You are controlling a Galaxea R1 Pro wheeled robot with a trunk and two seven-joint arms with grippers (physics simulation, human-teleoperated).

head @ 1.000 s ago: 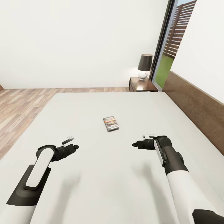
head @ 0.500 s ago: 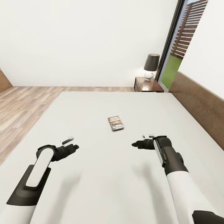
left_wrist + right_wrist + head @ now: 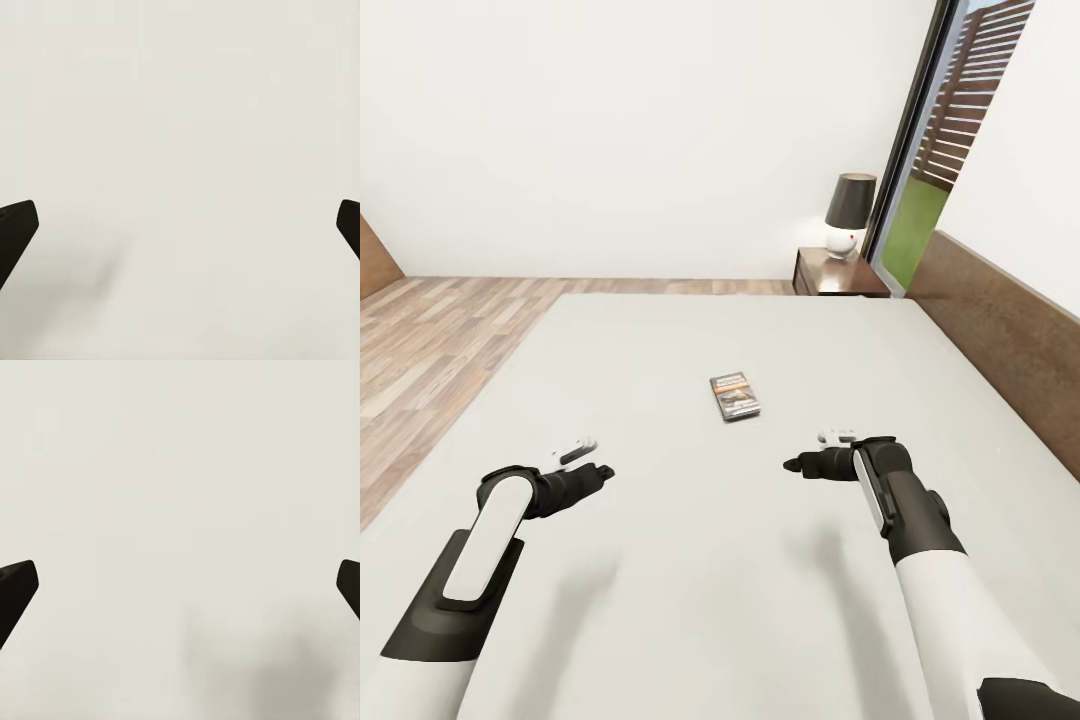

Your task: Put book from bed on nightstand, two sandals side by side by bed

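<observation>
Book [image 3: 735,396] lying flat near the middle of the bed [image 3: 660,360], ahead of and between both arms, touched by neither; left gripper [image 3: 592,462] and right gripper [image 3: 810,455] held low over the bare mattress, each with fingers spread wide and holding nothing, the dark fingertips [image 3: 15,232] standing far apart in the left wrist view and likewise [image 3: 15,589] in the right wrist view. Risks, as judged: the thin paperback offers little edge, so a flat descent may press it into the soft mattress or push it away rather than lift it; a long reach toward the nightstand [image 3: 838,275] could strike the lamp [image 3: 848,215] standing on its top. Count: one book; one bed; one nightstand beside the headboard [image 3: 1000,320]; one lamp; two grippers.
</observation>
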